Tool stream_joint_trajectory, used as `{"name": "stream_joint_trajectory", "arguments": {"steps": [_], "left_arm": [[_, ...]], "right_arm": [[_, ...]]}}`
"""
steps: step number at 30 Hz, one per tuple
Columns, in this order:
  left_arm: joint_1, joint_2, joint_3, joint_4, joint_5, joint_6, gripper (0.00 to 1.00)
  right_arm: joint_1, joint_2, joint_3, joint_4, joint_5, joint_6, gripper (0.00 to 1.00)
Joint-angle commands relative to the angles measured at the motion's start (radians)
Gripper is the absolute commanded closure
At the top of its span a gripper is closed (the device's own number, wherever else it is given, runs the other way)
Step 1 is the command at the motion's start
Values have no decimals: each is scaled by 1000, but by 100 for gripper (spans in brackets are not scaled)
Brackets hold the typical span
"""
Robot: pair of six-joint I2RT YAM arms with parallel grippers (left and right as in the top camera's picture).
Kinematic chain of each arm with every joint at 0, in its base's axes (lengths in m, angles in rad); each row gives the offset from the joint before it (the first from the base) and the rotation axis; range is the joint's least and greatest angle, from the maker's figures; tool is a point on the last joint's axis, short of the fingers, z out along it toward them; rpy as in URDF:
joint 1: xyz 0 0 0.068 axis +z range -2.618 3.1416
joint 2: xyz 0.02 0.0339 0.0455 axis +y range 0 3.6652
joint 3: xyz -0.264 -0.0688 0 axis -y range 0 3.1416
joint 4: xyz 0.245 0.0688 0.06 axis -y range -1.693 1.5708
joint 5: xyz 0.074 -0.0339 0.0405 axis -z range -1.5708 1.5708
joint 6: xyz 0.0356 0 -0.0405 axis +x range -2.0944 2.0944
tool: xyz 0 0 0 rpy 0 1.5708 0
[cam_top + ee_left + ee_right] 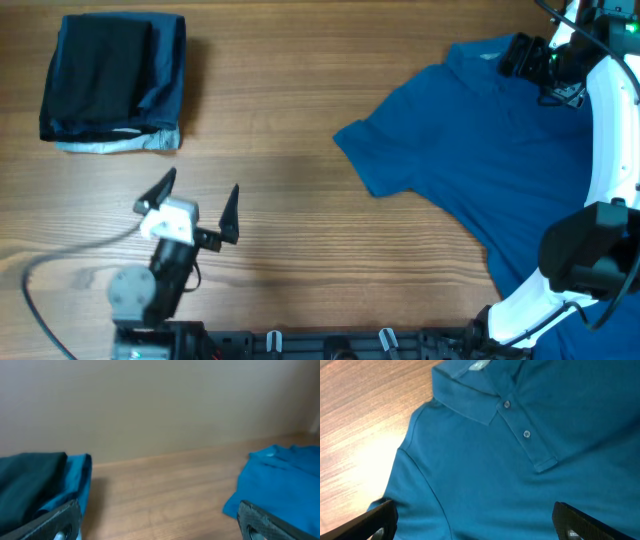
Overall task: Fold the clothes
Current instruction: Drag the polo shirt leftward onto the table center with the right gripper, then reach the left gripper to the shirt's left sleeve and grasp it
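A wood-grain table [300, 90] with long streaks running side to side fills the overhead view. At 10 o'clock on it sits a folded dark pile [112, 80] with a pale blue edge along its near side. At 7 o'clock the left gripper [198, 190] hangs over bare wood with its jaws spread wide and nothing between them. Its wrist camera looks across the tabletop to a plain beige wall [150, 405] behind the far edge. The shirt [480, 150] lies spread from 1 to 4 o'clock, one sleeve reaching toward the centre and the collar near 1 o'clock. The right gripper [473, 506] is over the shirt by the collar, jaws wide and holding nothing. Its camera shows the placket [520, 425] with two buttons. Its fingers are well above the cloth. The white right arm [610, 130] runs down the right edge.
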Motion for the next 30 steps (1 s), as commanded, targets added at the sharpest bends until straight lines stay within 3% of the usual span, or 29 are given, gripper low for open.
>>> {"name": "stream_joint_trajectory", "arguments": {"steps": [1,6,11,17,22,23,24,25,26,27,30], "left_arm": [[-4,314,347,-120,132,-2,0],[-90,867,899,-477,174,6,0],[-262,1312,1279,-554,172,6,0],[-402,1623,1345,-332,179,5,0],[-477,1732,1344,-240,220,6,1],[-507,1765,1344,-209,219,6,37],[-531,1793,1344,-182,219,6,65],[-549,1817,1344,-158,218,6,80],[-575,1851,1344,-124,199,6,92],[-589,1867,1344,-111,179,6,96],[-629,1928,1344,-76,63,6,96]], "right_arm": [[0,-15,16,9,8,10,0],[0,-15,16,25,8,10,0],[0,-15,16,26,8,10,0],[0,-15,16,26,8,10,0],[0,-15,16,26,8,10,0],[0,-15,16,26,8,10,0],[0,-15,16,26,8,10,0],[0,-15,16,26,8,11,0],[0,-15,16,26,8,10,0],[0,-15,16,26,8,10,0],[0,-15,16,26,8,10,0]]}}
